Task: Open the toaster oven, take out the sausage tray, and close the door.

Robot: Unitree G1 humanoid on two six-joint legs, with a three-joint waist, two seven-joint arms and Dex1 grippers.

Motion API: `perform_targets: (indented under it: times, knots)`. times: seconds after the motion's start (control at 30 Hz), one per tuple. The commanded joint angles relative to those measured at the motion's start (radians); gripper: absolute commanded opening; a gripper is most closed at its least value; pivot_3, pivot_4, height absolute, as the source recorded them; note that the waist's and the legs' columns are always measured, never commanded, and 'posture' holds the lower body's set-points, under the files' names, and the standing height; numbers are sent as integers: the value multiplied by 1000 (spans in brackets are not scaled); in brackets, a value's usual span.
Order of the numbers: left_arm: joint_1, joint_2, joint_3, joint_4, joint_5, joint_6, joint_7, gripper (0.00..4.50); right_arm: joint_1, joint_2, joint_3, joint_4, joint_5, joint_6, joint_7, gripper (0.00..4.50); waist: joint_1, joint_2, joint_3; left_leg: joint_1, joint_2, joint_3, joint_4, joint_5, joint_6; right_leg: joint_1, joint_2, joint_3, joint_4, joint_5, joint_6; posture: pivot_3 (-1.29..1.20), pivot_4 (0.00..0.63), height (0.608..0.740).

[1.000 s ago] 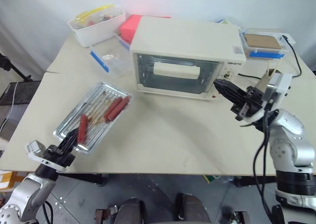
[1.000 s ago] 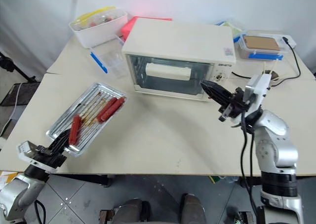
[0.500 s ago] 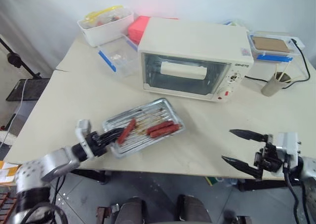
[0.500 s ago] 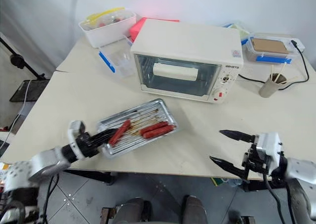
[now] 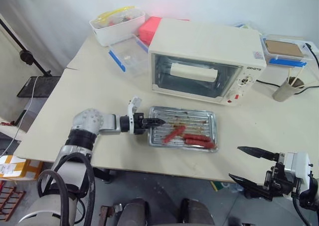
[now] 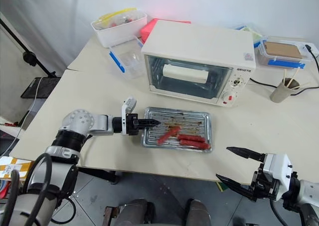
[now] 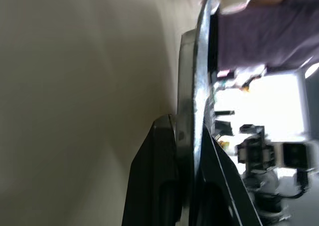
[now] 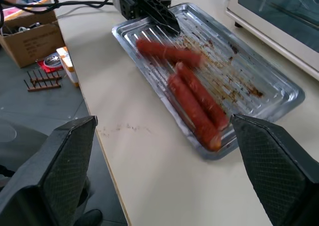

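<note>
Metal sausage tray (image 5: 183,128) clamped by left hand (image 5: 151,122).

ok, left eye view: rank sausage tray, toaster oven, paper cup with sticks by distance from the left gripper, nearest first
1. sausage tray: the left gripper is shut on its near-left rim.
2. toaster oven: behind the tray, door closed.
3. paper cup: far right of the table, past the oven's knob side.
</note>
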Motion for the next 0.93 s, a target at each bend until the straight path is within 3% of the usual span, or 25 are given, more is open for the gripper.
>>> perform_targets:
  times: [0.03, 0.13, 0.3, 0.47, 0.6, 0.73, 0.83, 0.93]
  knots:
    - [-10, -33, -57, 66, 118, 18, -84, 297, 14, 11, -36, -44, 12, -14, -21, 4488, -1, 0, 0, 0, 0, 0, 0, 0, 0, 0, 0, 0, 0, 0, 0, 0, 150, 740]
    - [-20, -35, -37, 61, 172, 22, -121, 1101, 22, 18, -30, -57, 7, -15, -36, 4500, -2, 0, 0, 0, 0, 0, 0, 0, 0, 0, 0, 0, 0, 0, 0, 0, 150, 740]
    - [72, 67, -6, -110, 215, 22, -180, 2614, 15, 17, -11, -57, -6, -11, -50, 4500, -22, -1, 1, -2, 2, 0, 0, 0, 0, -2, 1, 0, 0, 0, 0, 0, 150, 740]
    - [312, 274, -2, -455, 321, -391, -449, 3965, -9, 3, 0, -36, -9, -5, -43, 4500, -70, -1, 1, 1, 5, -5, -2, 0, -1, -3, 3, 2, 2, -1, -2, 0, 150, 740]
    - [514, 363, 115, -574, 415, -798, -589, 3965, -45, -13, 13, -4, -9, -2, -25, 4500, -73, -1, 1, 2, 7, -4, -2, 0, -4, -4, 4, 3, 3, -2, -4, 0, 150, 740]
    - [617, 343, 238, -553, 522, -1221, -599, 3965, -104, -28, 36, 35, -12, 4, 1, 4500, -50, -1, 2, -1, 7, -6, -1, -1, -2, -6, -1, 2, 0, -2, -4, 0, 150, 740]
    - [663, 352, 278, -539, 577, -1387, -608, 3965, -133, -37, 49, 52, -10, 9, 17, 4500, -42, -1, 2, -1, 7, -6, -1, -3, 0, -5, -2, 2, -1, -1, -2, 0, 150, 740]
    - [711, 361, 316, -551, 558, -1406, -621, 3965, -163, -46, 68, 75, -15, 9, 38, 4500, -43, -1, 2, -2, 6, -4, -1, -4, 2, -5, -2, 1, 1, -1, -2, 0, 150, 740]
